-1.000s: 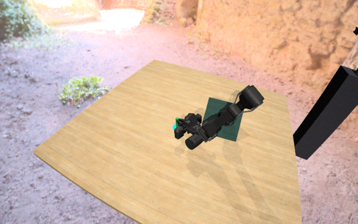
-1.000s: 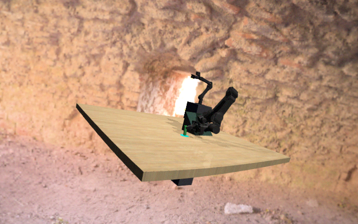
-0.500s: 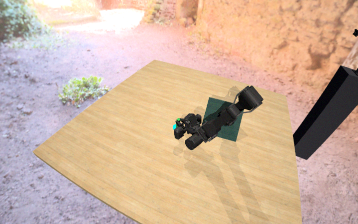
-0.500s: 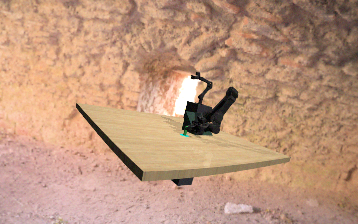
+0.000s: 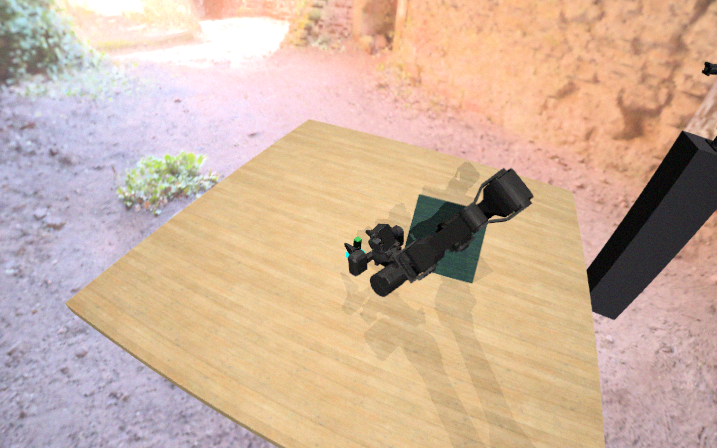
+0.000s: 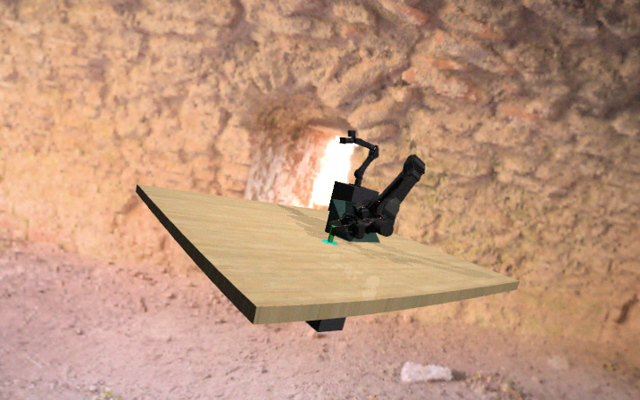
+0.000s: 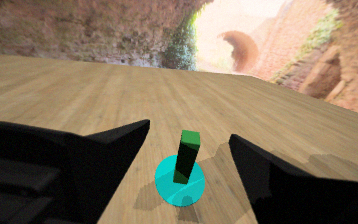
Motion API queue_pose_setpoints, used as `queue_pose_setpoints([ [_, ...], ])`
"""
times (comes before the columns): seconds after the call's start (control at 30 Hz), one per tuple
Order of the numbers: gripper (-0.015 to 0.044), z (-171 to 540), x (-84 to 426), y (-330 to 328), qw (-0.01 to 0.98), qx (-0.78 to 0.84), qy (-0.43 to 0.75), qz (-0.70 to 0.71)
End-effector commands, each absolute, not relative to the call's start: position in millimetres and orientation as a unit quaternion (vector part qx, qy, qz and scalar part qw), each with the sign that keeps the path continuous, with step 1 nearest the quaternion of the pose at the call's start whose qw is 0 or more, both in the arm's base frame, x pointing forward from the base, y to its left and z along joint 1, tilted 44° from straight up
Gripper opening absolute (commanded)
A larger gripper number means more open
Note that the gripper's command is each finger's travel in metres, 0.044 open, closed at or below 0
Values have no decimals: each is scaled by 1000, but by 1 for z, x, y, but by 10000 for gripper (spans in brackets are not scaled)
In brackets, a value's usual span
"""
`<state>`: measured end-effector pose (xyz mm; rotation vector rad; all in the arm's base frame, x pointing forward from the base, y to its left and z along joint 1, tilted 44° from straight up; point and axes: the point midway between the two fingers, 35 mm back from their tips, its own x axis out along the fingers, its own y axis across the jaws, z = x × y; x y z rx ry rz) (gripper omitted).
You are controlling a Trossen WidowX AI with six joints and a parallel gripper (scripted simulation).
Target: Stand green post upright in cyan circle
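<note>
The green post (image 5: 357,240) (image 6: 331,234) (image 7: 186,156) stands on end on the cyan circle (image 5: 347,254) (image 6: 326,242) (image 7: 165,172). Its foot is inside the circle, with cyan showing around it in the wrist view. It looks close to upright, with a slight lean in the picture; whether it truly tilts I cannot tell. My gripper (image 5: 357,238) (image 7: 189,130) is open, one finger on each side of the post. Gaps show between the post and both fingers in the wrist view.
The wooden table (image 5: 210,289) (image 6: 212,243) (image 7: 55,100) carries a dark green square (image 5: 468,273) (image 6: 370,238) under and behind the arm. A tall black block (image 5: 645,222) with a thin black jointed stand on it is beyond the table's edge.
</note>
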<state>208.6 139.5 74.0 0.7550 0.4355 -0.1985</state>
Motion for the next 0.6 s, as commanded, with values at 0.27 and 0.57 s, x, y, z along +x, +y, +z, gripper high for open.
queue_pose_setpoints([
  [0.27,400,109,216,112,901,367,211,-96],
  [0.57,400,133,213,87,903,367,204,-93],
])
